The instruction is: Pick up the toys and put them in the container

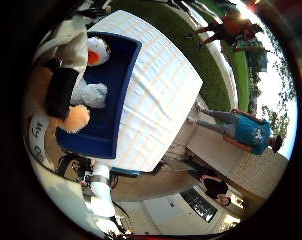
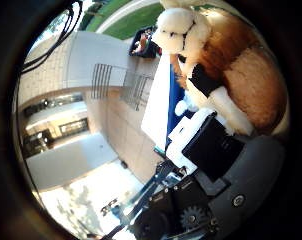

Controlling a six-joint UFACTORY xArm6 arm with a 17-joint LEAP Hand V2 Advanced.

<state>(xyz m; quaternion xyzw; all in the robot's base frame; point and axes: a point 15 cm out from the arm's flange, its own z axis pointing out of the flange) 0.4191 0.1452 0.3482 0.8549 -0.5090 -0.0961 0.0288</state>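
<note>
Close against the palm: a plush toy (image 2: 241, 75), brown and tan fur with a white muzzle, filling much of the thumb-side view, with the hand (image 2: 211, 145) curled round it, white and black fingers (image 2: 213, 97) pressed into the fur. In the little-finger view, probably the same toy's white and tan parts at a black finger (image 1: 61, 92), hanging just over the open blue container (image 1: 108, 95). Inside the container, a white plush with an orange patch (image 1: 96, 52) showing, though whether a second toy already lying there or part of the held one, cannot tell. Judged mid-task: toy lifted and carried to the container, release not yet done; at least this one left to drop, and no other loose toys visible on the white-covered bench (image 1: 161, 95). Hand apparently held above the container's near end, palm angled partly sideways toward the open yard. Beyond the bench, green lawn (image 1: 211, 80) and paved ground.
</note>
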